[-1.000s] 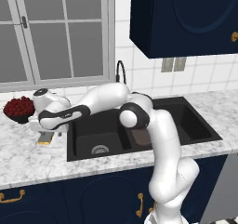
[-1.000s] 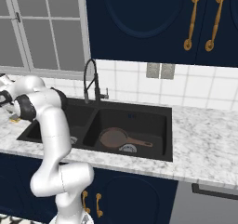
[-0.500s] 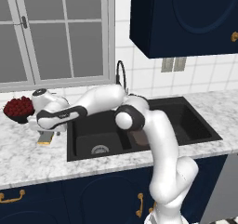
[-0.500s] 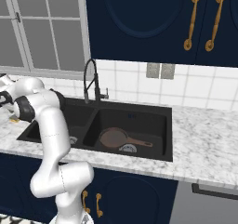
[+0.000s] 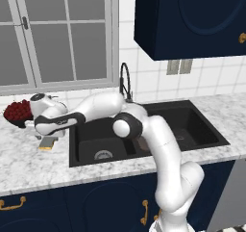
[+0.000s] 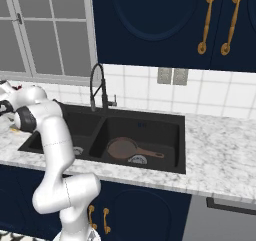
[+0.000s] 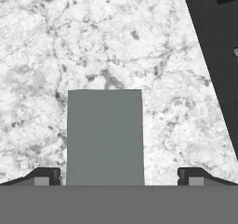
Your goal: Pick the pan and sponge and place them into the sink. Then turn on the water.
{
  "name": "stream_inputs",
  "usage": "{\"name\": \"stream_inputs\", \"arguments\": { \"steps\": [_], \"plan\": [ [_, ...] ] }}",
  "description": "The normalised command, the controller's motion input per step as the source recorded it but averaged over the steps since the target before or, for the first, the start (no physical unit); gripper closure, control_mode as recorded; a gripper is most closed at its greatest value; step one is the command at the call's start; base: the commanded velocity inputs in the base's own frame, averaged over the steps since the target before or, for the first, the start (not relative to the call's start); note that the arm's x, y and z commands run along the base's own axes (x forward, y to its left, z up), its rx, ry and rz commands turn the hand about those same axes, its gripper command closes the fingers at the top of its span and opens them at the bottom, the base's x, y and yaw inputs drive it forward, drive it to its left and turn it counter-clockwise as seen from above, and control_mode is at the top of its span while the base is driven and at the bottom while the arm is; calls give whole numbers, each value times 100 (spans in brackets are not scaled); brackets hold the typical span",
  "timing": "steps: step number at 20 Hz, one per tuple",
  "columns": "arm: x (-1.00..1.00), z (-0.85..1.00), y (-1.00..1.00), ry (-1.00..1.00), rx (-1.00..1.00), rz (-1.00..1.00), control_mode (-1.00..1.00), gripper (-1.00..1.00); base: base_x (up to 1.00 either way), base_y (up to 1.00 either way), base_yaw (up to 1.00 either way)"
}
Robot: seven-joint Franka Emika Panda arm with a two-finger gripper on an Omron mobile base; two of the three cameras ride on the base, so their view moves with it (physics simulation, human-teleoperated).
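Directly under gripper, between its spread fingertips: sponge, flat on marble counter, not yet clamped. Gripper open, one tip on each side of block. Well off to gripper's right: pan, already in right basin of sink. Judged: pan done; sponge grab, transfer to sink, then faucet for water remain.
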Motion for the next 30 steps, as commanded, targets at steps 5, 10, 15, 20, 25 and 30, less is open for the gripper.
{"name": "stream_inputs", "arguments": {
  "steps": [5,10,15,20,25,30],
  "plan": [
    [6,-23,4,0,-1,0,-100,-100,0,0,0],
    [0,-20,3,0,0,-1,-100,-100,0,0,0],
    [0,-20,0,0,0,-1,-100,-100,0,0,0],
    [0,-20,0,0,0,-1,-100,-100,0,0,0],
    [0,-12,0,0,0,0,-100,100,0,0,0],
    [0,0,0,0,0,0,-100,100,0,0,0]
  ]
}}
